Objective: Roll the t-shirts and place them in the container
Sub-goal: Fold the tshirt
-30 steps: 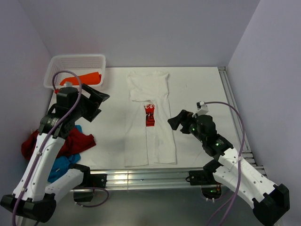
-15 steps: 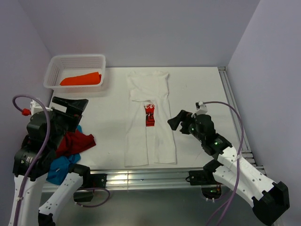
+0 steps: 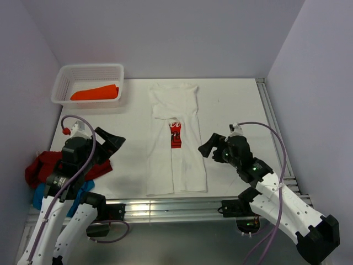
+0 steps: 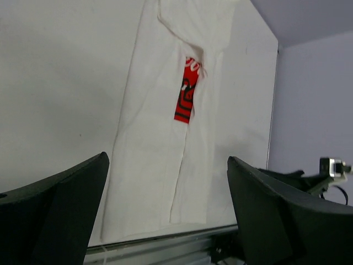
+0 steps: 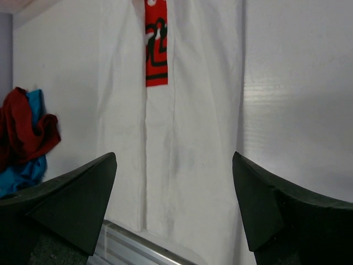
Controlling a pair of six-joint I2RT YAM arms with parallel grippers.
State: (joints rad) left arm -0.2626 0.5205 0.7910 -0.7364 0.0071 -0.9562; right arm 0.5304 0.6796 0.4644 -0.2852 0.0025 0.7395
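The white t-shirt lies folded in a long strip mid-table, with the left gripper and right gripper flanking its near half, fingers spread and holding nothing. If they pinch only 1 layer of the hem, or start unevenly, the roll may skew and the folds may open. The basket at far left holds 1 orange t-shirt.

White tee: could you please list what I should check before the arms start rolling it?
1. White tee lies flat, folded into a long strip: ok.
2. Its near hem lies by the table's near edge: ok.
3. Left jaws open and empty: ok.
4. Right jaws open and empty: ok.
5. Jaws at the hem: not ok; both hang off to the tee's sides.
6. Pile of red and blue tees clear of it: ok.
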